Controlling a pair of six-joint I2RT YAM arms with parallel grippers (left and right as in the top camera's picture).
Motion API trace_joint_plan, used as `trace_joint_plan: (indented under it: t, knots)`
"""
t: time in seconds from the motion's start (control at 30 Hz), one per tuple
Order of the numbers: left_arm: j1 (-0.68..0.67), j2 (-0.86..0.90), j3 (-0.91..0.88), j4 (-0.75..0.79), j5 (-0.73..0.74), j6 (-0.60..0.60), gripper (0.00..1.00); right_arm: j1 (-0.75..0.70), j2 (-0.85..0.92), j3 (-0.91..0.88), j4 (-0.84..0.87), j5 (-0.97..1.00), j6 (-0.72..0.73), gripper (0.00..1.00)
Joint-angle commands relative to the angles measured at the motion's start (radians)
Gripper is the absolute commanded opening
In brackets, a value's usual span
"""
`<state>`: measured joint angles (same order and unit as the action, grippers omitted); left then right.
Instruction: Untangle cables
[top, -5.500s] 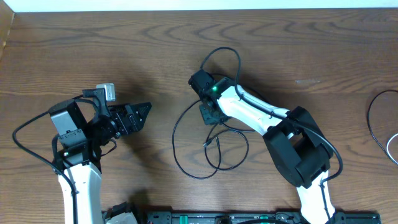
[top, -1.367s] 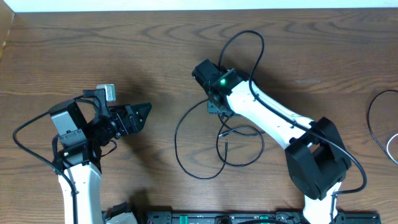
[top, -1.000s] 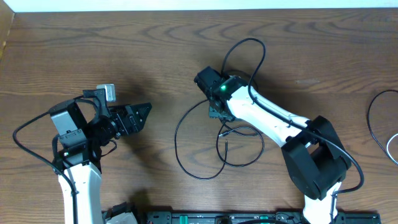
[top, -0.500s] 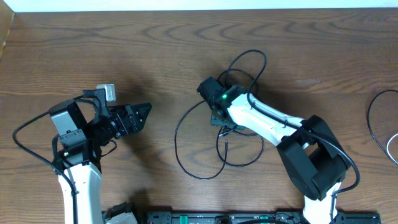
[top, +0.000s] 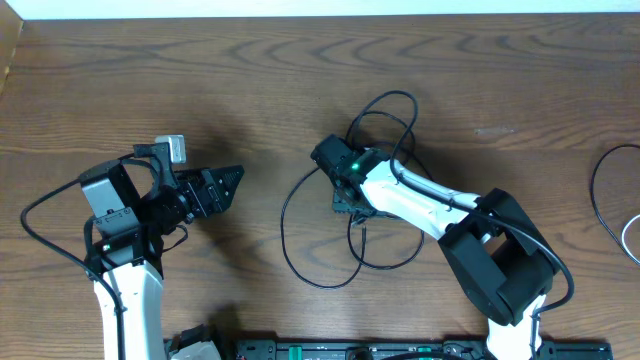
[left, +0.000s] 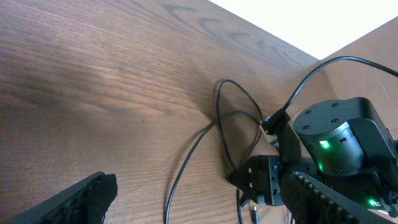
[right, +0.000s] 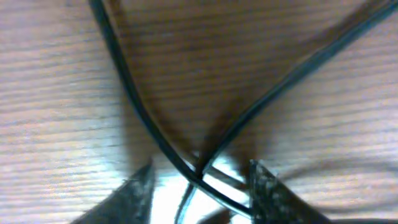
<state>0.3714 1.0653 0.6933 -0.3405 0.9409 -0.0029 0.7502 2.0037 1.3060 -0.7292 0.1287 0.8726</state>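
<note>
A thin black cable (top: 282, 225) lies in loose, overlapping loops in the middle of the table, with one loop reaching toward the far side. My right gripper (top: 345, 197) is pressed down where the strands cross. In the right wrist view two black strands (right: 132, 99) cross between its fingertips (right: 199, 193), which stand apart around them. My left gripper (top: 226, 185) hovers open well to the left of the cable and holds nothing. In the left wrist view the cable (left: 217, 106) runs between its wide fingers (left: 205, 205), and a small plug end (left: 252, 214) lies by the right gripper.
At the right edge of the table lie another black cable loop (top: 598, 190) and a white-grey cable (top: 628, 240). Thick black wires run along both arms. A black rail (top: 400, 350) lines the near edge.
My right gripper has shifted slightly left and toward the near side, onto the cable crossing, and its jaws have widened. The far loop has stayed in place. The left arm has not moved.
</note>
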Motion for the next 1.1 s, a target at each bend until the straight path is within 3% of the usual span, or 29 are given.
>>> trace_joint_plan:
  t: [0.0, 0.03, 0.1, 0.63, 1.07]
  knots:
    - [0.005, -0.001, -0.003, -0.002, 0.017, 0.006, 0.89, 0.018, -0.005, -0.014, 0.029, -0.043, -0.022, 0.26]
    - [0.005, -0.001, -0.003, -0.002, 0.017, 0.006, 0.89, 0.019, -0.005, -0.014, 0.04, -0.054, -0.027, 0.15]
    - [0.005, -0.001, -0.003, -0.002, 0.017, 0.006, 0.89, 0.023, -0.005, -0.014, 0.069, -0.079, -0.047, 0.02]
    - [0.005, -0.001, -0.003, -0.002, 0.016, 0.006, 0.9, 0.021, -0.011, 0.011, 0.126, -0.098, -0.169, 0.01]
    - [0.005, -0.001, -0.003, -0.002, 0.016, 0.006, 0.9, -0.067, -0.074, 0.24, 0.056, -0.086, -0.374, 0.01]
